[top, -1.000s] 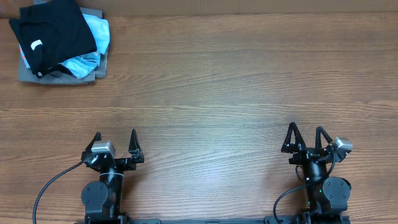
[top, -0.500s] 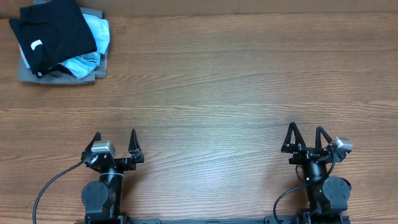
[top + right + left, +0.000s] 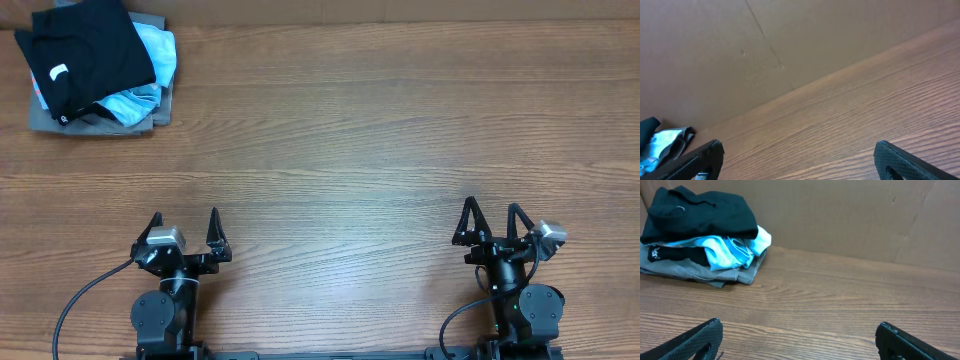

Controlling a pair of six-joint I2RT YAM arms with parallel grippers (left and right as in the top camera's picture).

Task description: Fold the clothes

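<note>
The black T-shirt [image 3: 88, 52] with a small white label lies bunched on top of a pile at the table's far left corner. It also shows in the left wrist view [image 3: 700, 215] at the upper left. My left gripper [image 3: 185, 226] is open and empty near the front edge, far from the pile; its fingers frame bare wood in the left wrist view [image 3: 799, 330]. My right gripper [image 3: 491, 219] is open and empty at the front right, over bare wood in the right wrist view [image 3: 797, 152].
Under the black T-shirt lie a light blue shirt [image 3: 150, 70] and a grey folded garment [image 3: 100, 124]. A cardboard wall [image 3: 865, 215] runs along the table's far edge. The wooden table [image 3: 350, 150] stretches between the pile and both grippers.
</note>
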